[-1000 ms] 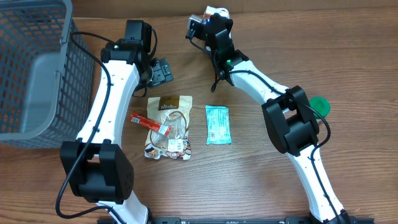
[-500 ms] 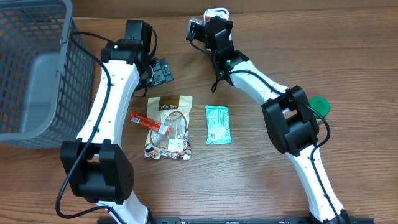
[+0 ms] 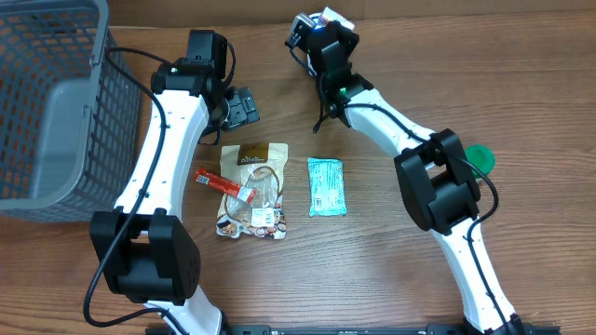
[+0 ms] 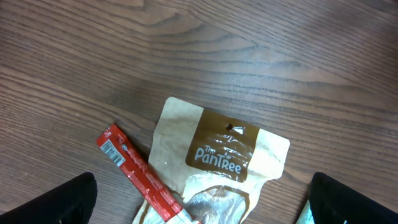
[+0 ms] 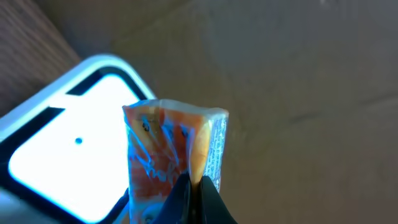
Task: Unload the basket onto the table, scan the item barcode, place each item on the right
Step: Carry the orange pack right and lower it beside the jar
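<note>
Right wrist view puts us on the action: the right gripper (image 5: 193,186) has its jaws pressed together on the bottom edge of a small orange packet (image 5: 168,155), holding it upright directly in front of the scanner (image 5: 62,137), whose window glows white with a blue rim. That blue light is washing over the packet's face, so the item is in the reading zone. I judge this to be the presenting step, the heart of the job. Pickup and carry are done, with the packet raised at the far edge of the table (image 3: 521,84).

Whether the barcode itself faces the window is hard to call. There is fine print on the packet's side edge, turned away from the glow, and it may be the code. If so, a twist of the wrist would be needed before any read.

Over on the other side, the left gripper (image 3: 244,105) hangs with its fingers spread wide and nothing between them, above a brown pouch (image 4: 224,155). A red stick (image 4: 134,168) lies across the pouch's lower left corner. A teal packet (image 3: 326,186) sits just beside the pouch on the wood, and the grey basket (image 3: 93,56) waits at the left edge.

What is left, by my reading: confirm the scan, then set this item aside. Three more items on the table look unhandled.
</note>
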Available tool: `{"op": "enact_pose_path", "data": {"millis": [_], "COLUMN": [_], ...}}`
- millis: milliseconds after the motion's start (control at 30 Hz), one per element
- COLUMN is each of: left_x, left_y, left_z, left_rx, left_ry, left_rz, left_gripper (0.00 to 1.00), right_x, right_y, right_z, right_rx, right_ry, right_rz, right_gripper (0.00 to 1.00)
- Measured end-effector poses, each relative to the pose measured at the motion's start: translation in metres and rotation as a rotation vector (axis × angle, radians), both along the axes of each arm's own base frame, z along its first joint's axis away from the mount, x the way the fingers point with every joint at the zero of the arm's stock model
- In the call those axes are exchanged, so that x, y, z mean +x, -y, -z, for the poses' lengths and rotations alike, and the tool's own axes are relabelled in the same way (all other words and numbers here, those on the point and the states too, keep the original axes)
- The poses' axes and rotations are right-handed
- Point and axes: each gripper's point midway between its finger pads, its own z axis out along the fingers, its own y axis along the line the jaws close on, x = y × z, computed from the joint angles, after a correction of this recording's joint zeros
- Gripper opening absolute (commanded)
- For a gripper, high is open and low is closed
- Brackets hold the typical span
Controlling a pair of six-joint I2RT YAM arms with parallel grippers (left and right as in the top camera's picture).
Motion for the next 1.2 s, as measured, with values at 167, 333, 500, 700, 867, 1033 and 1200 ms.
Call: {"op": "enact_pose_path", "data": {"millis": [167, 333, 500, 700, 867, 1033, 1200], "left_x": [0.0, 0.0, 0.0, 0.0, 0.0, 0.0, 0.0], "left_y": [0.0, 0.0, 0.0, 0.0, 0.0, 0.0, 0.0], "left_z": [0.0, 0.0, 0.0, 0.0, 0.0, 0.0, 0.0], "left_rx": [0.0, 0.0, 0.0, 0.0, 0.0, 0.0, 0.0], "left_ry": [0.0, 0.0, 0.0, 0.0, 0.0, 0.0, 0.0], "left_rz": [0.0, 0.0, 0.0, 0.0, 0.0, 0.0, 0.0], "left_gripper": [1.0, 1.0, 1.0, 1.0, 1.0, 1.0, 1.0], "right_x": [-0.023, -0.069, -0.141, -0.219, -0.242, -0.264, -0.282], "right_y": [0.016, 0.044, 0.087, 0.131, 0.151, 0.172, 0.186], "right_z": [-0.032, -0.092, -0.119, -0.089, -0.04, 0.023, 0.068], "right_rx": [0.129, 0.31, 0.439, 0.489, 0.589, 0.568, 0.557], "right_ry": [-0.079, -0.15, -0.285, -0.5, -0.612, -0.695, -0.731], "right_rz": [0.084, 0.204, 0.4, 0.709, 0.905, 1.037, 1.098], "right_gripper": [0.04, 0.04, 0.04, 0.04, 0.04, 0.04, 0.04]}}
